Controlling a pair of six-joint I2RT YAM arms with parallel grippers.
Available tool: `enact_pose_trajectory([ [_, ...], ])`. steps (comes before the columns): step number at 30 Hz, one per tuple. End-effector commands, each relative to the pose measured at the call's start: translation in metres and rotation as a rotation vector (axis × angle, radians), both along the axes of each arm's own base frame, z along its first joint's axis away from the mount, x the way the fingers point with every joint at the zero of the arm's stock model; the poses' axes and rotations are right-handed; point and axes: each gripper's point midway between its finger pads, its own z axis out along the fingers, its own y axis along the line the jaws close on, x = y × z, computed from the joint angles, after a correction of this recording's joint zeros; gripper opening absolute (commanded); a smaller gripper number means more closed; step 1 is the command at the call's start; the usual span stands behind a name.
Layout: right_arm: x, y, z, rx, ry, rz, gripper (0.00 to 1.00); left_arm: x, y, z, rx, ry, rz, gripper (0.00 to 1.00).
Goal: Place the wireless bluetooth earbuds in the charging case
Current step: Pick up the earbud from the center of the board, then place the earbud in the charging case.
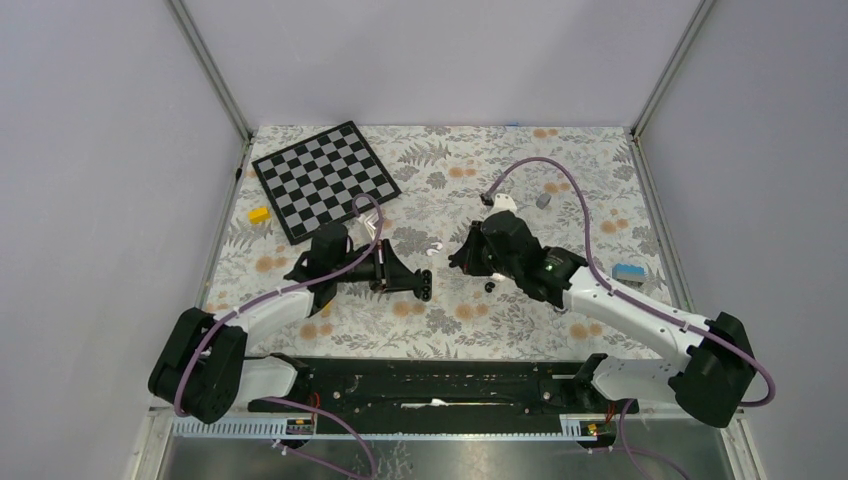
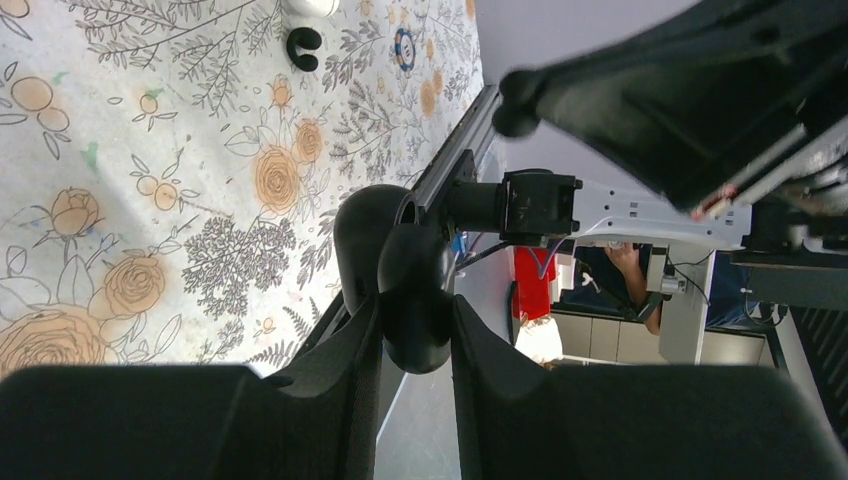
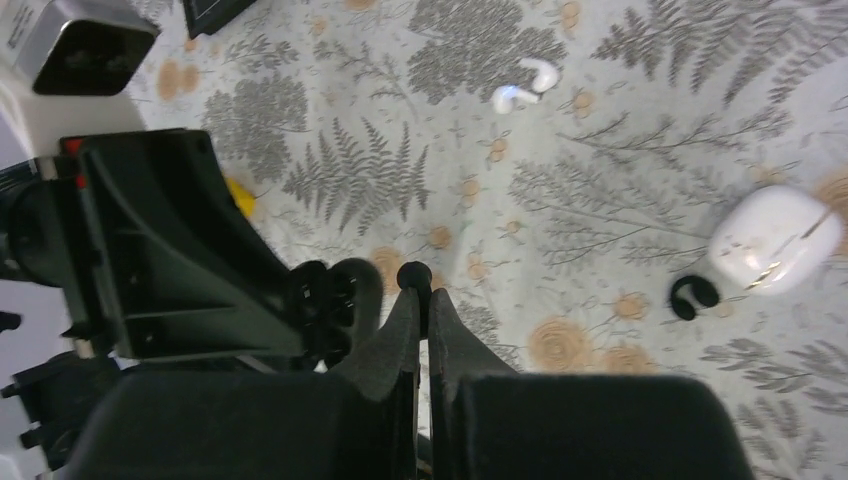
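My right gripper (image 3: pixel 421 300) is shut on a tiny black earbud (image 3: pixel 414 274) that sticks out at its fingertips, over the floral cloth. The white charging case (image 3: pixel 772 240) lies on the cloth to the right, blurred, with a faint line across it. Beside it is a small black C-shaped piece (image 3: pixel 692 297), possibly the other earbud; it also shows in the top view (image 1: pixel 489 287). My left gripper (image 2: pixel 415 318) is shut on an open black earbud charging case, held above the cloth. The two grippers (image 1: pixel 422 285) (image 1: pixel 462 262) face each other closely at mid-table.
A pair of white earbuds (image 3: pixel 525 85) lies on the cloth beyond my right gripper. A chessboard (image 1: pixel 325 180) and a yellow block (image 1: pixel 259 214) sit at the back left. A white piece (image 1: pixel 503 202), a grey piece (image 1: pixel 543 200) and a blue block (image 1: pixel 627 272) lie on the right.
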Motion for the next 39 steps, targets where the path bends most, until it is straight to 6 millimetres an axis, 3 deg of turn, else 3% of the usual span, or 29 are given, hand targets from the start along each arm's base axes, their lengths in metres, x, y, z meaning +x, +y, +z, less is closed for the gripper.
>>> enact_pose_trajectory([
  [1, -0.004, 0.017, 0.015, 0.095, -0.005, -0.094, 0.00, 0.018, -0.010, 0.022, -0.056, -0.097, 0.032, 0.02],
  [9, -0.007, 0.035, 0.022, 0.134, -0.010, -0.090, 0.00, 0.024, -0.014, 0.024, -0.053, -0.102, 0.040, 0.01],
  [19, -0.011, 0.052, 0.015, 0.133, 0.009, -0.060, 0.00, 0.025, -0.015, 0.025, -0.053, -0.106, 0.046, 0.01],
  [31, -0.006, 0.059, 0.010, 0.120, 0.003, -0.068, 0.00, 0.023, -0.016, 0.027, -0.055, -0.110, 0.039, 0.01],
  [39, -0.002, 0.052, 0.000, 0.090, 0.008, -0.123, 0.00, 0.021, -0.016, 0.026, -0.056, -0.106, 0.037, 0.01],
])
